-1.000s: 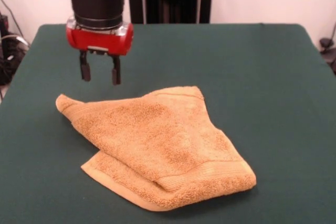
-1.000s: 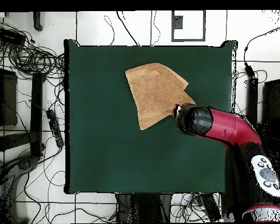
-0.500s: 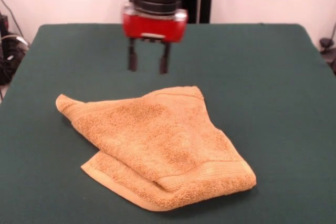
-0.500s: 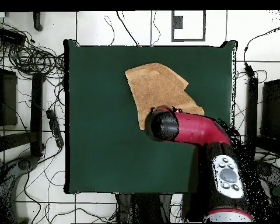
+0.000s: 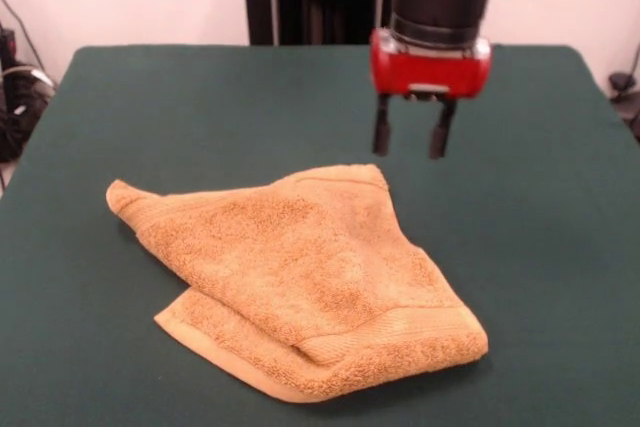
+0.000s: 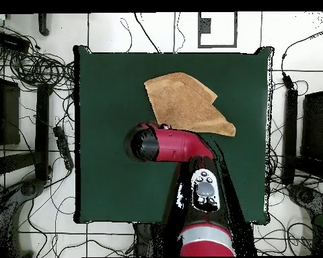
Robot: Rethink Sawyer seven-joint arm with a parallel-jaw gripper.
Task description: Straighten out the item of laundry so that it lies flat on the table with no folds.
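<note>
Towel (image 5: 300, 282) lies folded over itself on the green tabletop (image 5: 150, 97), one layer doubled across another. Gripper (image 5: 411, 134) hangs above bare tabletop just beyond the towel's far corner, fingers (image 5: 381, 132) open, empty, not touching cloth.

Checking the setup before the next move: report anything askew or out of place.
The towel lies folded over itself, one layer doubled on top, corners askew, not flat on the table. The open end effector hangs above bare table beyond it.
</note>
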